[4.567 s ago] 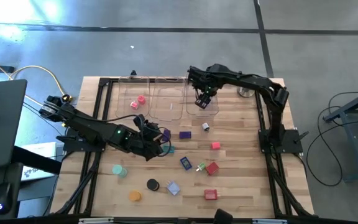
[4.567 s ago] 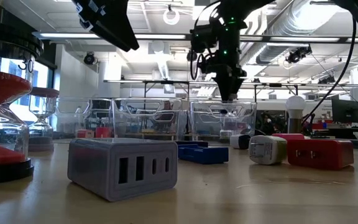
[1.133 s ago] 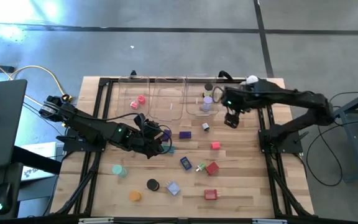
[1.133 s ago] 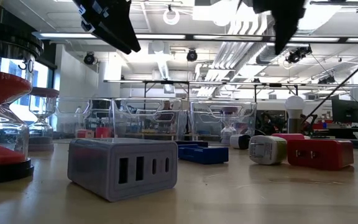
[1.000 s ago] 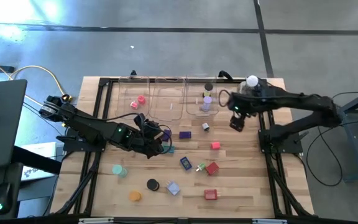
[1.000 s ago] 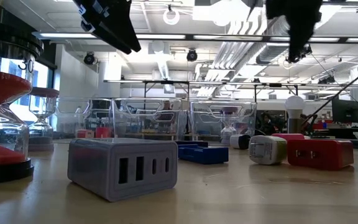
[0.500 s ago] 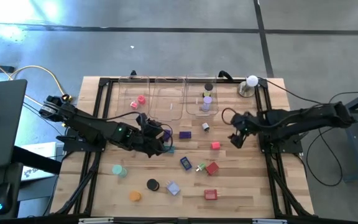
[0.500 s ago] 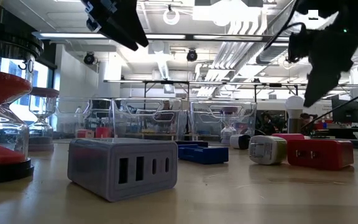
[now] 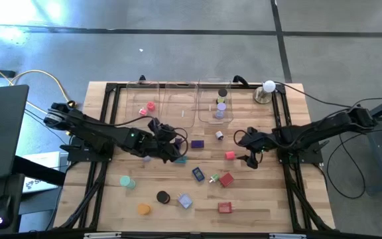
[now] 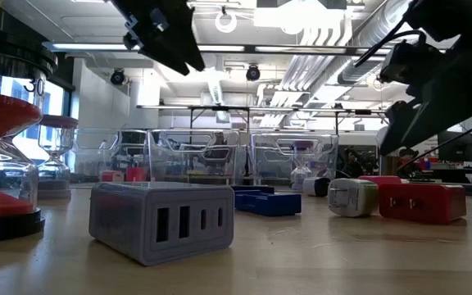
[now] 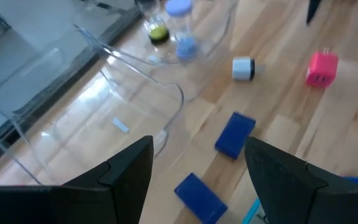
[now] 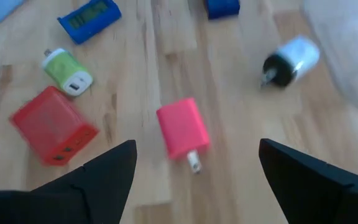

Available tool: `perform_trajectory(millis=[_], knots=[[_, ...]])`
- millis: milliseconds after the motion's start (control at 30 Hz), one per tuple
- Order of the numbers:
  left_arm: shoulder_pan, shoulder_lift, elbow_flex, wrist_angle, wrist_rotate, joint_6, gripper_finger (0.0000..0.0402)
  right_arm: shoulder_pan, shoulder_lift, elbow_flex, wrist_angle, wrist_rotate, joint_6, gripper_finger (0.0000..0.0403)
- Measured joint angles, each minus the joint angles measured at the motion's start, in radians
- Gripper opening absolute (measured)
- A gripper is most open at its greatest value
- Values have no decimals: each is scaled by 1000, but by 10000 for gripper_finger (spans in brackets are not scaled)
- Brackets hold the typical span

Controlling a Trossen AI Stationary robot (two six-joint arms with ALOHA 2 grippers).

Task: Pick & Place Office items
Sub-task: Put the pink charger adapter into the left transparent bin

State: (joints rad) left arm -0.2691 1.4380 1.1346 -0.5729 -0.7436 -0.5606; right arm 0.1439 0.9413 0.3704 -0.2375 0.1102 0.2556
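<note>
My right gripper (image 12: 194,186) hangs open just above the table, its fingers on either side of a pink plug block (image 12: 180,134) without touching it; the high view shows the gripper (image 9: 249,158) right of that block (image 9: 230,155). My left gripper (image 11: 197,180) is open and empty, raised over two blue blocks (image 11: 235,134) near the table's middle (image 9: 176,144). A red block (image 12: 53,132), a green-and-white plug (image 12: 67,71) and a black-and-white cylinder (image 12: 289,61) lie flat on the wood nearby.
Three clear trays (image 9: 181,106) stand along the far edge; the right one (image 9: 219,118) holds a purple piece and a black disc, the left one a pink piece (image 9: 150,107). A white ball on a metal base (image 9: 268,87) stands at the far right. Discs and blocks (image 9: 163,197) lie toward the near edge.
My right gripper has come away from the right tray, moving toward the table's near edge and sinking to just above the table beside the pink plug block, tipping downward and opening wider. My left gripper has drifted slightly toward the right edge.
</note>
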Motion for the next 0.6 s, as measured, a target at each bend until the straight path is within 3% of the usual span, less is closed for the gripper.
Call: perform_trajectory(millis=[167,433,600], knots=[[6,50,-1,65,31,94,245,2,0,-64,123,14,-93,327],[6,68,-1,187,33,232,245,3,13,-132,266,-33,-96,327],[6,80,0,264,92,317,245,3,78,-141,283,-26,-102,327]])
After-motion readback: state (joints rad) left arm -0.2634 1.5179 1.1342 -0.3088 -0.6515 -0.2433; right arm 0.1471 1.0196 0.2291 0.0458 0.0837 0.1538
